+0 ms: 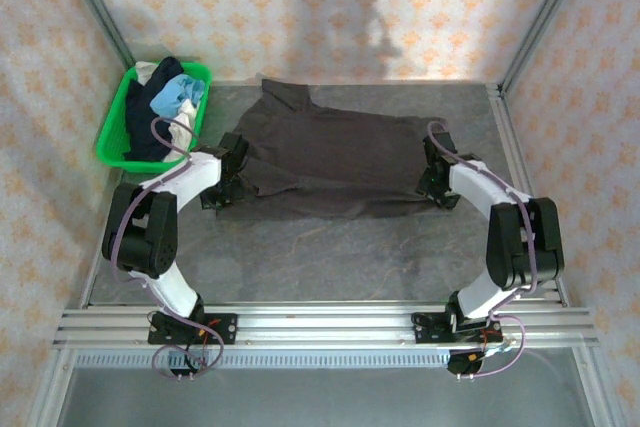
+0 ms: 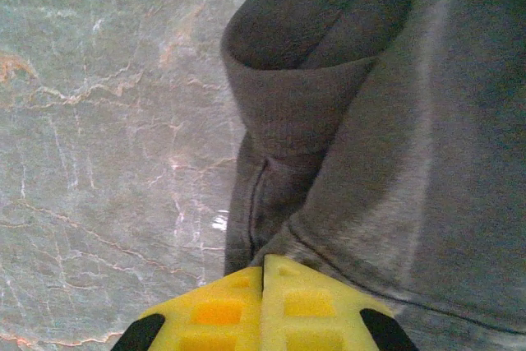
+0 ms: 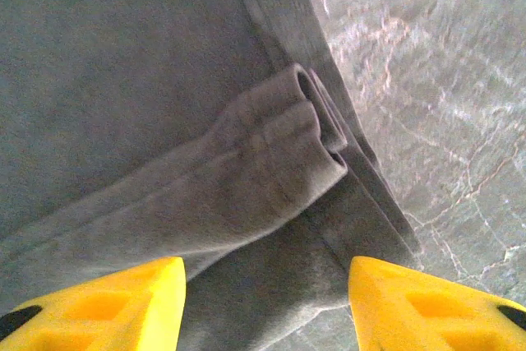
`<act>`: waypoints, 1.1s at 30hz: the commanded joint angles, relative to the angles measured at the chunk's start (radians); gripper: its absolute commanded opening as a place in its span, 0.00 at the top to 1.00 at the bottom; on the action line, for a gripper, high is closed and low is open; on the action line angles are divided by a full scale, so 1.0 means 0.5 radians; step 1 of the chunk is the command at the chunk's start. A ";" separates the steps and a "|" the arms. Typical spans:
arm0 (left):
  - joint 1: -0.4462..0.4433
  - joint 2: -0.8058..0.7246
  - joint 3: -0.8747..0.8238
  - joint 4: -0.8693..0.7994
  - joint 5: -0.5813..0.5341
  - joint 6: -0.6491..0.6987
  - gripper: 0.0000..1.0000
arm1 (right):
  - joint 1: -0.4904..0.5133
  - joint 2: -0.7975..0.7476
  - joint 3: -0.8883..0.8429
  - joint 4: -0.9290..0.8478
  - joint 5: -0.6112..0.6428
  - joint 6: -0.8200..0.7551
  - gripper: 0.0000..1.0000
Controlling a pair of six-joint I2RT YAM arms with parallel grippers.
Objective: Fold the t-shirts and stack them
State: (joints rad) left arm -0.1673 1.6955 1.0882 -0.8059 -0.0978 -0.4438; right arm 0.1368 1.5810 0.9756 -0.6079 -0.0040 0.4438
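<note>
1. From the top camera: a large dark brown-grey t-shirt [image 1: 330, 157] lies spread but rumpled across the middle of the grey table [image 1: 350, 257], one arm at each side edge. The left gripper [image 1: 232, 175] sits on the shirt's left border and the right gripper [image 1: 436, 183] on its right border. The other t-shirts [image 1: 168, 99], navy, light blue and cream, wait heaped in the green basket [image 1: 118, 147] at the far left corner. The step in hand looks like the first fold of the dark shirt, with nothing stacked yet

2. From the left wrist: the yellow fingers [image 2: 222, 310] are pressed together with no gap, and the shirt's hemmed edge runs right into their tips, so they appear to pinch the cloth. Bare table lies just to one side

3. From the right wrist: the yellow fingers [image 3: 123, 302] stand spread wide, holding nothing. Between and just beyond them lies a rolled fold [image 3: 279, 145] of the shirt's edge, beside bare table. The next move calls for this gripper to sink onto that roll and close, so both sides can lift together; a one-sided lift would likely drag the cloth askew
</note>
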 commanded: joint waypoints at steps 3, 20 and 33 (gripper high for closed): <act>0.060 -0.050 -0.060 0.022 0.023 0.017 1.00 | 0.002 0.137 0.089 0.038 0.050 0.002 0.46; 0.078 -0.066 -0.122 0.029 -0.038 -0.013 1.00 | -0.077 0.529 0.668 -0.055 0.124 -0.030 1.00; 0.079 -0.058 -0.138 0.149 0.148 -0.073 0.49 | -0.077 0.101 0.256 -0.121 0.144 0.047 0.47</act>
State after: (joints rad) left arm -0.1352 1.6817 1.0233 -0.7620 -0.0586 -0.4683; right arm 0.1036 1.7523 1.1774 -0.6476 0.0425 0.4522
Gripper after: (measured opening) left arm 0.504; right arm 0.518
